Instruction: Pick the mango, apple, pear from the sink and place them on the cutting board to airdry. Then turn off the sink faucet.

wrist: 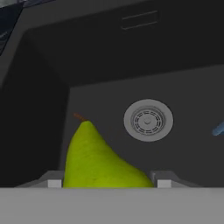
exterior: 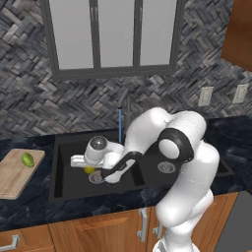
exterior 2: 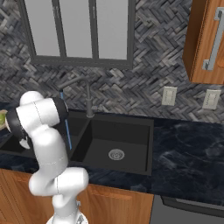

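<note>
The jaws [wrist: 105,183] stood partly open around the wide base of the pear [wrist: 94,159], a fingertip [wrist: 54,183] close at each side, holding it. The pear hung above the floor of the left basin of the sink [exterior: 61,167], stem end pointing toward the back wall, beside the drain [wrist: 148,119]. A green fruit [exterior: 27,159] sat on the cutting board [exterior: 12,179] at the bench's left end.

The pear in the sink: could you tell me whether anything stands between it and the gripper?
Nothing visible does. In the hand view the pear sits right between the two fingertips of the gripper, stem pointing away, in the left basin of the sink. The drain lies beyond it on the basin floor, off to one side.
</note>
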You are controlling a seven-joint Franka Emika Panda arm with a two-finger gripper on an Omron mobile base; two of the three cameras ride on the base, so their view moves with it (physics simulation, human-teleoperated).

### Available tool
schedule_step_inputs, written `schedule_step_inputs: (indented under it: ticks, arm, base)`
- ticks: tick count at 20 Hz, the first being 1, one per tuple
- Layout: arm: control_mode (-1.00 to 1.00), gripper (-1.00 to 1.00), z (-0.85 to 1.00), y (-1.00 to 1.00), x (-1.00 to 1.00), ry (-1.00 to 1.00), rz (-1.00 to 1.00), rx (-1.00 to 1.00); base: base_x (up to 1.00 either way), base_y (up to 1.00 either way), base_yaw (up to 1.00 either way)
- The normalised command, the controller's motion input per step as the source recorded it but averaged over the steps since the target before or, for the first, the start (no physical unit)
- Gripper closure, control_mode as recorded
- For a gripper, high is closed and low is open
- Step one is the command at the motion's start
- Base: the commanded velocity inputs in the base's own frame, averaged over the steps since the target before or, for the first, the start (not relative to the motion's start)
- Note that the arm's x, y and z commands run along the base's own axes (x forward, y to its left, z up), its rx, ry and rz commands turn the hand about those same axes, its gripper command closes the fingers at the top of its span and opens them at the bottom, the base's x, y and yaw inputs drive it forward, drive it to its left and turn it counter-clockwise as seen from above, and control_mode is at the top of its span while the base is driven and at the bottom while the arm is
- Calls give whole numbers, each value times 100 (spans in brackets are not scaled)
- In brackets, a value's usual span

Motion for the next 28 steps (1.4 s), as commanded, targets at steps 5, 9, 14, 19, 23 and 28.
schedule_step_inputs:
  ticks: [5,9,14,19,23,28]
  arm:
    - [-100,100,99,0,-29,0,-5,0]
    - [-100,100,100,0,-36,0,-6,1]
    - [-100,100,100,0,-36,0,-4,1]
    - [-100,100,100,0,-24,6,0,0]
    - [-100,100,88,0,-46,5,0,-1]
    - [-100,100,61,0,-66,-1,0,-7]
  base:
    - [0,0,0]
    - [0,0,0]
    - [0,0,0]
    - [0,0,0]
    - [0,0,0]
    - [0,0,0]
